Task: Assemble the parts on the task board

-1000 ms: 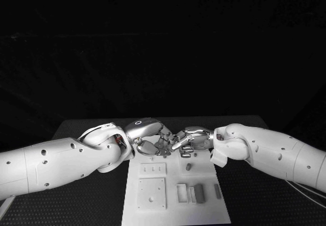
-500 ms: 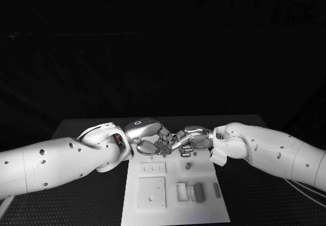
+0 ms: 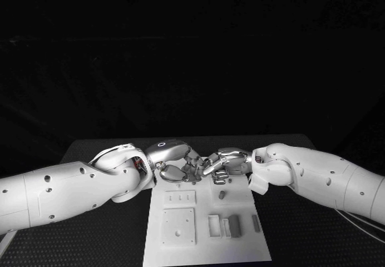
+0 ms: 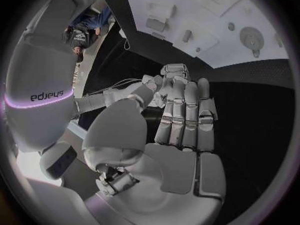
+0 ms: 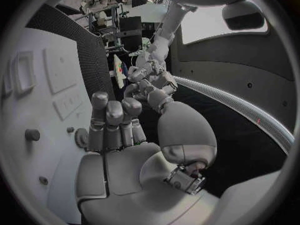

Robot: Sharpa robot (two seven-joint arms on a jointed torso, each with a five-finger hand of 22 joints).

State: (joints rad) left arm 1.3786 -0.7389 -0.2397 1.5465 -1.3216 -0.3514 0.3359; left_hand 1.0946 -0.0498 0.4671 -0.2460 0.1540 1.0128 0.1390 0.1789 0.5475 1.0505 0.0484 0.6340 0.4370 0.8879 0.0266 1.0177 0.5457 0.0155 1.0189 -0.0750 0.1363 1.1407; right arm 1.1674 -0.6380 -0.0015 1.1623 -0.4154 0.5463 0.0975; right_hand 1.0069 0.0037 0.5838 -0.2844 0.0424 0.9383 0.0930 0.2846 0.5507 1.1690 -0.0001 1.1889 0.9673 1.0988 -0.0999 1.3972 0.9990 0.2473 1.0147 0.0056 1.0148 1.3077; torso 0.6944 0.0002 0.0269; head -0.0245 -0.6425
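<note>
Unmoved: part (image 3: 222, 196) near fingers (image 3: 218, 179).

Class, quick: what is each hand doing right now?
Left hand: partly closed, fingers bent, holding nothing.
Right hand: partly closed, fingers curled, most likely holding something.

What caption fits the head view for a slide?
Both arms meet at the far end of the white task board, left hand and right hand close together above it, grey parts lying nearer.
</note>
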